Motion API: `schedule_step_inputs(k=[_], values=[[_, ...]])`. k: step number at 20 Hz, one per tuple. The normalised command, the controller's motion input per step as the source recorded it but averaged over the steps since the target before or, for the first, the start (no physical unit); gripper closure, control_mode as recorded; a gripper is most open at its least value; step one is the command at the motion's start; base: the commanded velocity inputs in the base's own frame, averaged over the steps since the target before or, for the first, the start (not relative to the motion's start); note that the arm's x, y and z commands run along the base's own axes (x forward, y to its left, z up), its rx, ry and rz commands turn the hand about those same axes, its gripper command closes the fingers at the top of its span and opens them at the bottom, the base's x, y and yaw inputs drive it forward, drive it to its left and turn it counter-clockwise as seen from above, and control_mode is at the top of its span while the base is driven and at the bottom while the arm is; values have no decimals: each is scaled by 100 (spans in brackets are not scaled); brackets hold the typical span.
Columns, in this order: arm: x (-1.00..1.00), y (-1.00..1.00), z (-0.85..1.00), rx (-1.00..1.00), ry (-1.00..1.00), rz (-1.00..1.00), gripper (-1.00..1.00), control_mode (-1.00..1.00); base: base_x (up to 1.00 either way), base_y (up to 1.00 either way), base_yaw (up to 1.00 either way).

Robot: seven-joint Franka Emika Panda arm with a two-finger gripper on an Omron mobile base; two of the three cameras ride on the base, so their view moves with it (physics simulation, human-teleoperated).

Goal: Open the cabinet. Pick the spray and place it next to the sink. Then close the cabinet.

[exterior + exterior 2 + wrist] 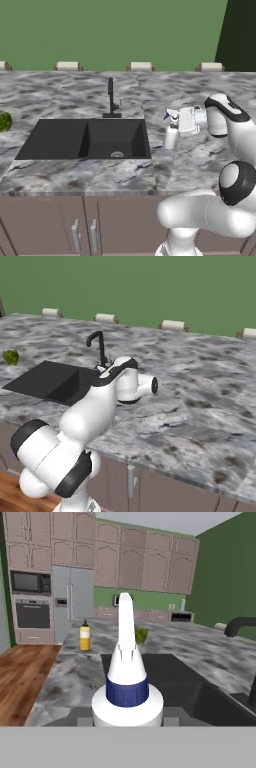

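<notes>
The robot's white two-finger pincer (176, 121) is clenched on the small slim white spray bottle with the blue-tipped trigger head (171, 131), gripping it high, around the head, while the bottle body hangs below, just right of the black rectangular single-basin sink (86, 139). From the left base view the bottle's foot looks to be at or just above the grey marbled stone worktop (200, 155), though I cannot tell whether it is touching yet. In the hand view the bottle (127, 682) rises between the fingertips, with the sink basin (200, 687) just beyond it.

The main risk, as I judge it, is a drop: if the pincer lets go while the foot is clear of the stone, a tall, narrow bottle can land tilted and topple. It stands near the right rim of the sink, so a fall to that side could send it into the basin instead of next to it. A grip this high also gives the body room to swing, so a quick descent could set it down off-upright.

Withdrawing carries its own hazard: fingers that open too little or retreat sideways could catch the trigger head and drag the bottle over. The thin black faucet (111, 100) stands well apart and seems no obstacle. The cabinet has yet to be closed.
</notes>
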Motion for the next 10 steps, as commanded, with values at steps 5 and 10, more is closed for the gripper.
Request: schedule_step_inputs(k=[5,10], values=[[24,0,-31,-5,0,0,100,-100,0,0,0],[21,-2,-24,0,-1,0,100,-100,0,0,0]])
